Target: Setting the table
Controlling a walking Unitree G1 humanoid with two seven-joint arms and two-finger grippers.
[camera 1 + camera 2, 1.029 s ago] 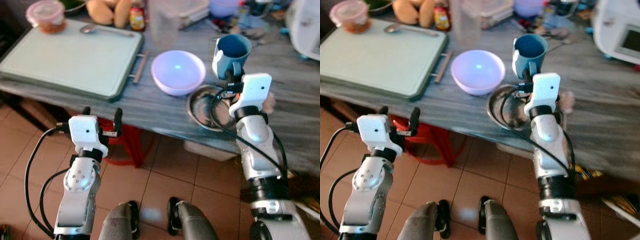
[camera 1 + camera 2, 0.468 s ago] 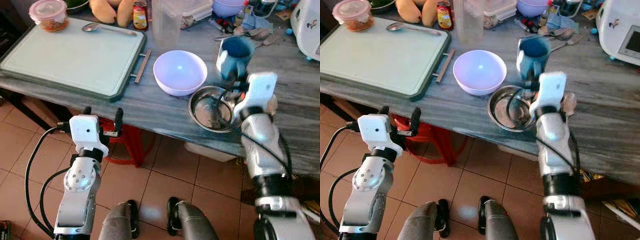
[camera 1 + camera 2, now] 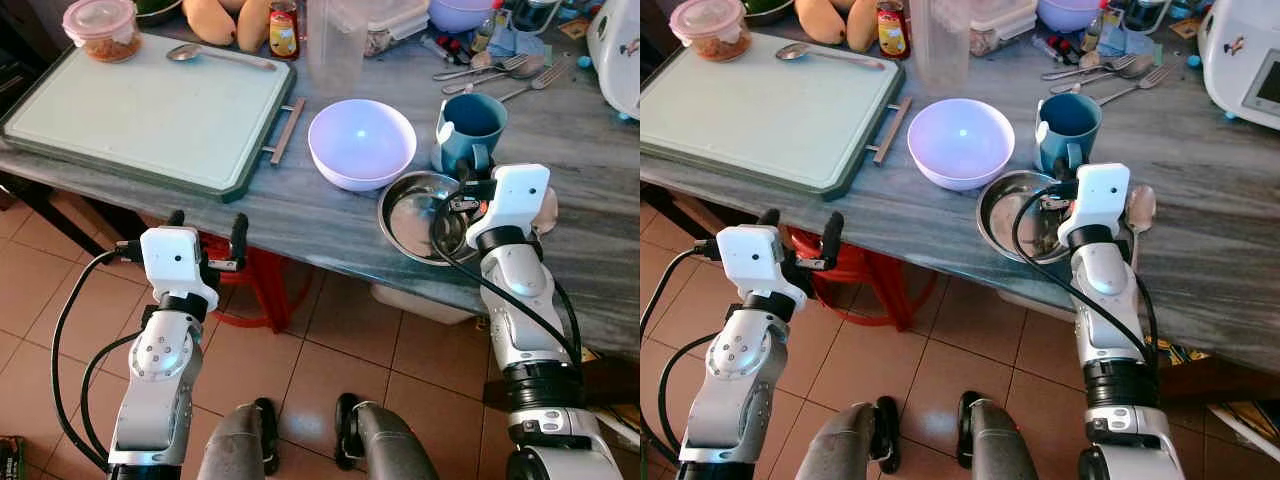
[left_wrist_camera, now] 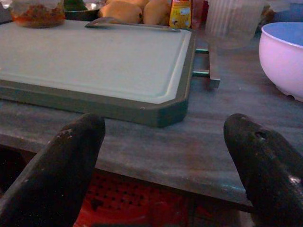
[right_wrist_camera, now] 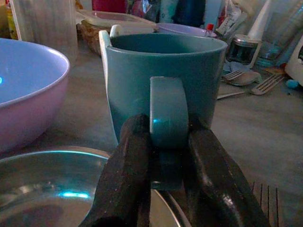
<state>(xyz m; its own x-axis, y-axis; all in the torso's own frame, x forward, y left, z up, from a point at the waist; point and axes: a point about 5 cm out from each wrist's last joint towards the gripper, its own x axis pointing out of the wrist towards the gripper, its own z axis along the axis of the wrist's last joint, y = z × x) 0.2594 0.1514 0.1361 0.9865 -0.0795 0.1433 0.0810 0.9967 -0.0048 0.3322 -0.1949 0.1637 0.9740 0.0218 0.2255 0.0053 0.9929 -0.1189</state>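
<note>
Here your right gripper point(image 5: 163, 156) has its two black fingers pinched on the flat handle of the glossy teal ceramic mug point(image 3: 470, 125), which stands upright on the grey streaked stone table point(image 3: 590, 150), just beyond the round shiny steel dish point(image 3: 415, 215) and right of the smooth lilac bowl point(image 3: 360, 140). Your left gripper point(image 4: 165, 156) hangs spread wide and empty, just in front of the table's near edge, facing the pale green rectangular tray point(image 3: 140, 110).

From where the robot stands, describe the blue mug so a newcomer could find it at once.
Start at the grey marbled table and go to the lilac bowl near its front edge. To that bowl's right stands the teal-blue ceramic mug, behind a shallow steel dish; the right gripper clamps its handle.
</note>
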